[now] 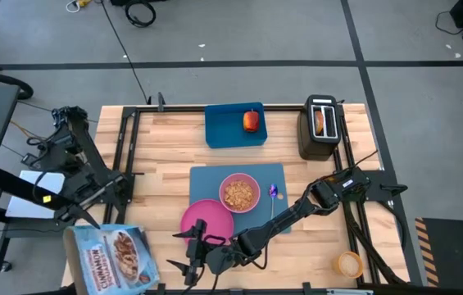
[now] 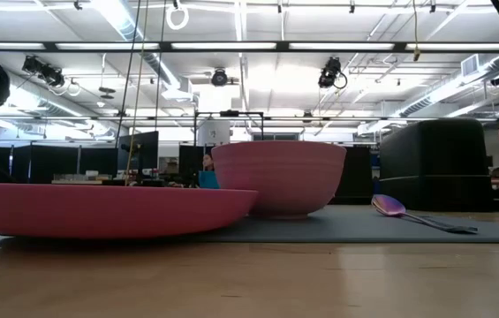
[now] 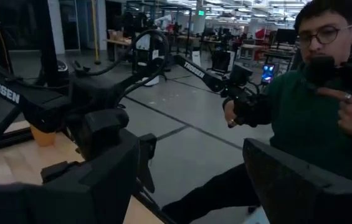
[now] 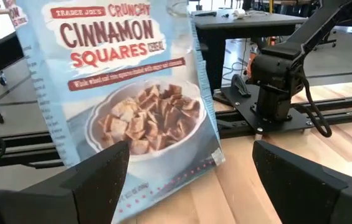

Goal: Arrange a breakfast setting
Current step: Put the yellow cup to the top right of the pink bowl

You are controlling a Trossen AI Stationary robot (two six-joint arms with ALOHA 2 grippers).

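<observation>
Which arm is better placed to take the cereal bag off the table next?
Right, probably. The right gripper is open beside the cereal bag and faces it in its wrist view. The left gripper points off the table toward a person.

I see the pink plate (image 2: 99,210) at nine o'clock, touching the pink bowl (image 2: 278,177) at centre; both sit on the mat (image 2: 337,230), spoon (image 2: 417,214) at three o'clock.
</observation>
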